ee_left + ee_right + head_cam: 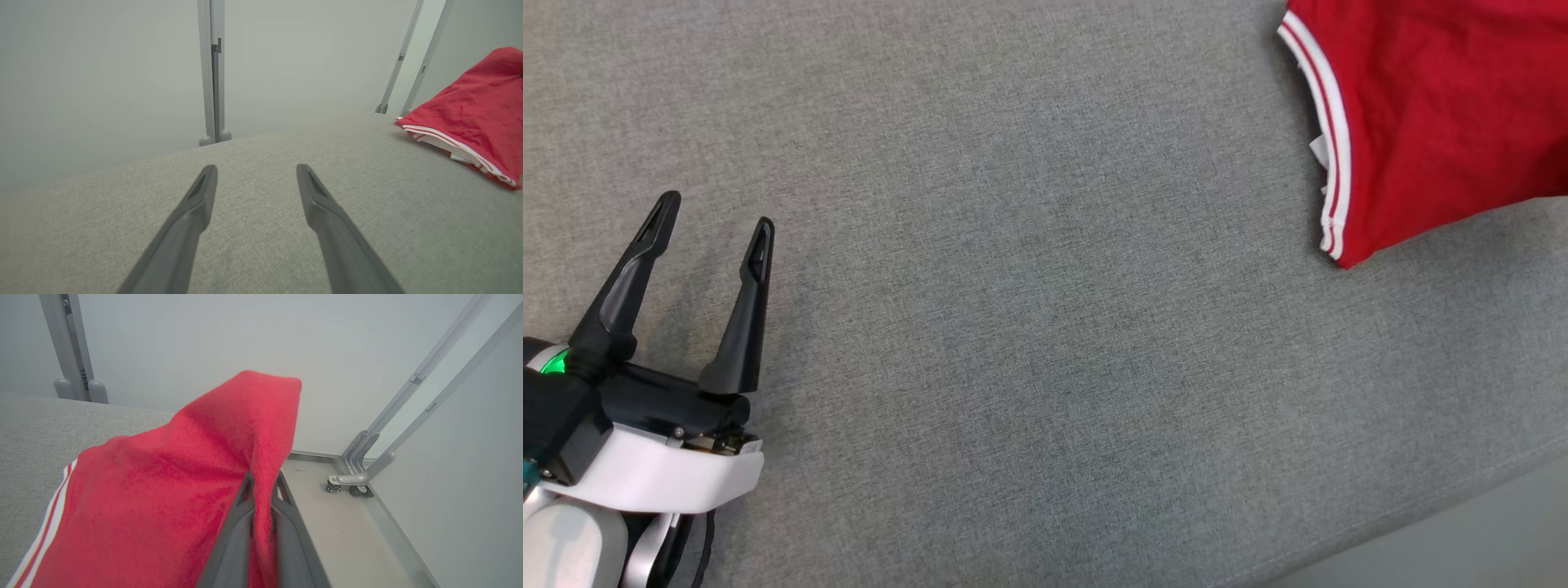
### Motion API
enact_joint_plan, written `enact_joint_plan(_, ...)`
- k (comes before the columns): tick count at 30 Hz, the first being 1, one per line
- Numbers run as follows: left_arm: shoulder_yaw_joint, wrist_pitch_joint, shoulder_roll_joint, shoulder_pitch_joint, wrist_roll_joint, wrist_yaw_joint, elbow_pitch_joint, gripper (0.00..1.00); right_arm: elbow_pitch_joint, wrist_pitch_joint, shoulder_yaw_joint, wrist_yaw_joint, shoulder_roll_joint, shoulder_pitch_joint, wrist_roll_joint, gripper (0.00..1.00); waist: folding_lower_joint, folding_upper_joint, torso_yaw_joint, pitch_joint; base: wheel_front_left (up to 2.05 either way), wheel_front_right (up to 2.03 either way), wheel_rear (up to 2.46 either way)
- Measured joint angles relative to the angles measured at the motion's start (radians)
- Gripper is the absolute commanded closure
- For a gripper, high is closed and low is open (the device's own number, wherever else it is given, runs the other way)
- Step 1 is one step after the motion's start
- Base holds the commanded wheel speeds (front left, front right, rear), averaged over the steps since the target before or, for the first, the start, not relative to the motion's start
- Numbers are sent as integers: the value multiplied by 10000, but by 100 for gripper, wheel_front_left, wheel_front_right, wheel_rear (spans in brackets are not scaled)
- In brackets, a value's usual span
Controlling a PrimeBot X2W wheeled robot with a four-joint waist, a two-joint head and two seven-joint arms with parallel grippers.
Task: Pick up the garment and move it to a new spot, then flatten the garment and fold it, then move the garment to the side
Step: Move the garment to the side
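Observation:
The garment point(1429, 122) is red cloth with a white-striped hem, at the top right of the head view on the grey fabric surface point(1029, 343). In the right wrist view my right gripper point(263, 486) is shut on a fold of the garment point(171, 490), which is pinched between the two dark fingers and drapes to the left over the surface. At the lower left of the head view my left gripper point(719, 211) stands open and empty, far from the cloth. From the left wrist view the left gripper point(256, 168) is open above the surface, with the garment point(474, 110) at the far right.
The grey surface ends at an edge at the lower right point(1462, 506), with pale floor point(343, 522) beyond. Grey frame posts point(212, 73) and a wheeled frame foot point(355, 486) stand against the white walls behind.

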Motion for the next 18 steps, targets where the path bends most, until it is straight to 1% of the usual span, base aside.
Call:
enact_joint_plan(5,-12,107,136,-159,12,-44,-119,0,512,-121,-301,0,215,-418,-8,100,0,0,-80,245,0,0,0)
enact_joint_plan(8,-4,146,238,-166,12,-58,-150,0,809,-263,-311,0,311,-620,-54,100,0,0,-130,382,0,0,0)
enact_joint_plan(9,-2,176,255,-174,12,-58,-153,0,909,-357,-301,0,337,-672,-94,85,0,0,-145,421,0,0,0)
enact_joint_plan(11,-19,188,263,-204,12,-58,-155,0,1074,-527,-389,0,437,-786,-165,42,0,0,-163,483,0,0,0)
enact_joint_plan(12,-29,188,267,-220,12,-58,-157,0,1147,-606,-401,0,474,-802,-234,0,0,0,-167,506,0,0,0)
enact_joint_plan(18,-33,205,307,-241,10,-54,-148,0,1574,-1066,-616,0,754,-776,-274,0,0,0,-203,519,0,0,0)
